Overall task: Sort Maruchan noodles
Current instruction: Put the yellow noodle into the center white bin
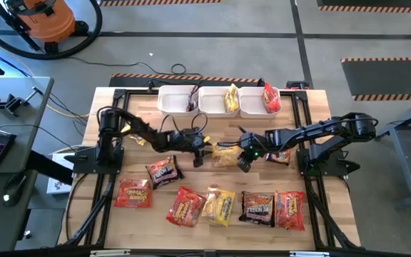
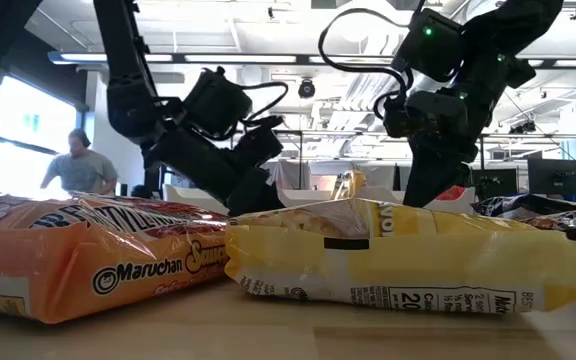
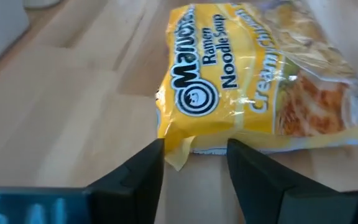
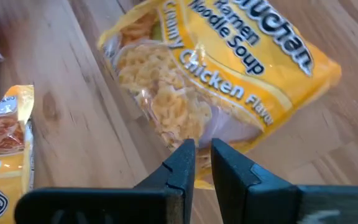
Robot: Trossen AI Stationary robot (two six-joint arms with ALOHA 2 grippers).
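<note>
Packet of yellow Maruchan creamy chicken ramen [image 1: 225, 155] lies flat on the wooden table [image 1: 141, 214] at its middle, between the two grippers. It is a crinkly plastic square, bright yellow, with white and dark lettering and a clear window showing pale noodles.

The left gripper [image 3: 194, 165] sits just beside one edge of this packet, fingers [image 3: 143, 171] spread apart with a corner of the yellow wrapper between them, not pinched. The right gripper [image 4: 202, 165] sits at the opposite edge, its fingers [image 4: 180, 163] drawn nearly together with only a narrow gap; whether they pinch the wrapper's edge cannot be told.

The overhead view alone shows the whole layout: three white bins [image 1: 220, 101] in a row at the far edge, one holding a yellow packet [image 1: 231, 98], another a red packet [image 1: 270, 98]. A dark packet [image 1: 163, 171] and an orange-red one [image 1: 133, 193] lie to the left, and a front row holds red [image 1: 185, 207], yellow [image 1: 218, 205], dark [image 1: 257, 208] and red [image 1: 290, 210] packets.

The table-level view shows instead an orange packet [image 2: 78, 265] and a yellow packet [image 2: 398, 260] close up, both arms coming down behind them, and a person [image 2: 80, 165] in the room beyond.

The left wrist view shows the packet's printed smiling logo; the right wrist view shows the noodle window.
</note>
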